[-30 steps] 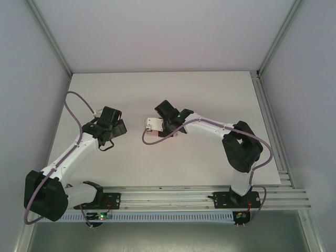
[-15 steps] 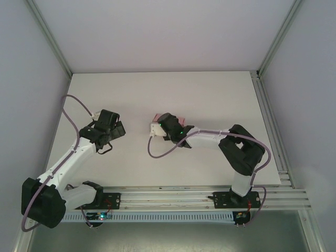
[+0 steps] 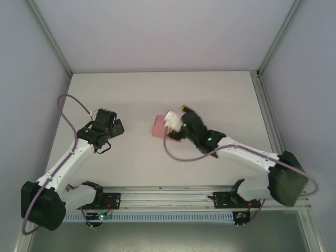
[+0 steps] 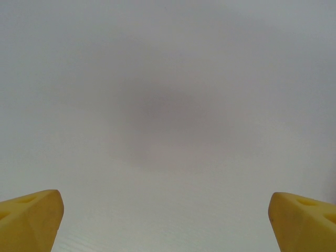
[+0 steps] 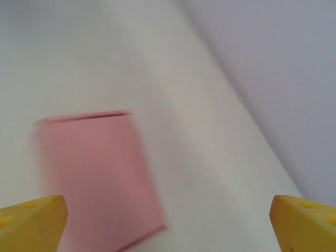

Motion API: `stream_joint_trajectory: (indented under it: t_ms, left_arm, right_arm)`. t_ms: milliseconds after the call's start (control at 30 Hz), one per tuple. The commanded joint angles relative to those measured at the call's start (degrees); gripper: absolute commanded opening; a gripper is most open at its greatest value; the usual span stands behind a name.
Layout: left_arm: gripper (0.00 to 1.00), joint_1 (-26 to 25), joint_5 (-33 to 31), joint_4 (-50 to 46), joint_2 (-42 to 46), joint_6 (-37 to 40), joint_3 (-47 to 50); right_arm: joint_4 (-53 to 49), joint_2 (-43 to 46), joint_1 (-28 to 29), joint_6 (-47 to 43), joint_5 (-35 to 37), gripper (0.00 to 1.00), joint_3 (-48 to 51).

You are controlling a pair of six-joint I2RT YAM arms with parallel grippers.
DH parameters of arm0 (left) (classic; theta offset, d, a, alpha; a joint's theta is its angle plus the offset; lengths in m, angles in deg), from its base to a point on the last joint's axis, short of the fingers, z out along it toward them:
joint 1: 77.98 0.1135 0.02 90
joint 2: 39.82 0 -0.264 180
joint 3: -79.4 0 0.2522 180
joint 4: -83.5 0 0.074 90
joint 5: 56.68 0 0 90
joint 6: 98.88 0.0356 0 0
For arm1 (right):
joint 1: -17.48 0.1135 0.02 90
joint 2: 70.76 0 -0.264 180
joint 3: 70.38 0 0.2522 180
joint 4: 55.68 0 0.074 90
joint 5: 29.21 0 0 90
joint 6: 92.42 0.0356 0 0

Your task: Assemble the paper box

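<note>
**Both grippers spread, box flat on table**

The left gripper (image 4: 167, 221) is held over bare table (image 3: 220, 94), its yellow fingertips (image 4: 30, 218) spread wide with nothing between them. The right gripper (image 5: 168, 223) is likewise spread and empty. The pink paper box (image 5: 100, 178) is laid flat near table centre, just ahead of the right fingertips and blurred.
</note>
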Motion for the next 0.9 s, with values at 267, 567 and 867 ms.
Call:
stream_joint_trajectory:
  t_ms: [267,567,867]
  left_arm:
    - [1.00,8.98,-4.40,62.11,-4.75,28.61,20.80]
    - [1.00,9.16,6.54,73.03,-8.57,35.93,29.45]
    - [1.00,11.76,8.93,94.15,-22.37,34.66,31.86]
  right_arm:
    - [27.04,15.38,-30.48,26.09,-0.96,0.98,28.90]
    - [50.34,6.60,-38.48,26.82,-6.76,0.98,37.85]
    - [62.42,-15.07,-42.25,25.53,-21.80,0.98,30.83]
